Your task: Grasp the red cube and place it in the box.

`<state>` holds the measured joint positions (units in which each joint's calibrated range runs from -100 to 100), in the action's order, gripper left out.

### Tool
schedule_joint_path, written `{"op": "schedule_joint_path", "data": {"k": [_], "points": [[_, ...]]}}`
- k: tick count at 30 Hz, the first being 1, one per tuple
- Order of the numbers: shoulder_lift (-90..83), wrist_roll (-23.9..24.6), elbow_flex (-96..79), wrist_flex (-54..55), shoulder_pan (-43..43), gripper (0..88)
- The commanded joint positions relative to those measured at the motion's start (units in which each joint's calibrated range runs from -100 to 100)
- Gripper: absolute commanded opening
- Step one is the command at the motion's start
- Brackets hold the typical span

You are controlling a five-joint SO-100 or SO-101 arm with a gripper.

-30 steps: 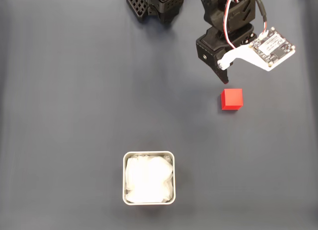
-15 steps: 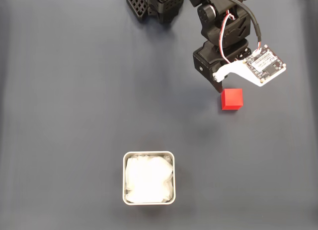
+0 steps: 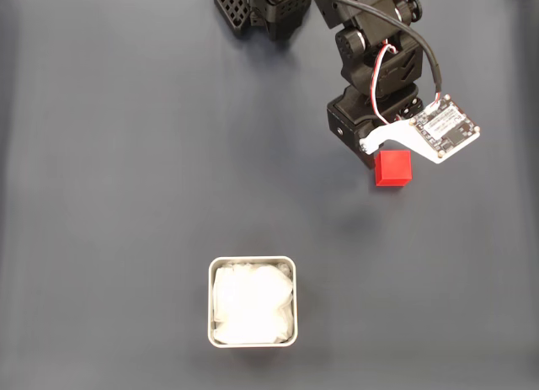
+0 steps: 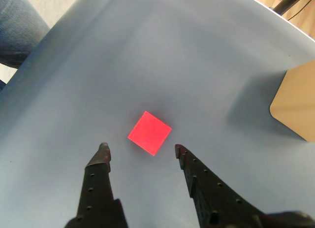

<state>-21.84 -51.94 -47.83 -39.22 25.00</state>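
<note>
The red cube (image 3: 393, 168) rests on the dark grey mat right of centre in the fixed view. My gripper (image 4: 141, 150) hovers just above it, open, with the cube (image 4: 149, 132) lying a little beyond the gap between the two black fingers (image 4: 101, 161) and touching neither. In the fixed view the arm (image 3: 376, 70) and its white camera board (image 3: 438, 130) cover the gripper and overlap the cube's upper edge. The box (image 3: 252, 301), a square metal-rimmed container with white lining, sits near the bottom centre, well away from the cube.
The arm's black base (image 3: 261, 7) stands at the mat's top edge. In the wrist view the box's tan side is at the right, and a denim-clad leg (image 4: 17, 26) shows at the upper left beyond the mat's edge.
The arm has come down and toward the cube; the finger that stood above the cube's upper left is now hidden under the arm, and the camera board now overlaps the cube.
</note>
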Motion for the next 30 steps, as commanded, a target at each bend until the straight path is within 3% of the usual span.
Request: {"op": "schedule_joint_path", "data": {"k": [1, 30], "points": [[0.44, -0.44, 0.48, 1.84, -0.14, 31.2], [5.55, -0.73, 2.67, 4.55, 1.63, 30.7]]}}
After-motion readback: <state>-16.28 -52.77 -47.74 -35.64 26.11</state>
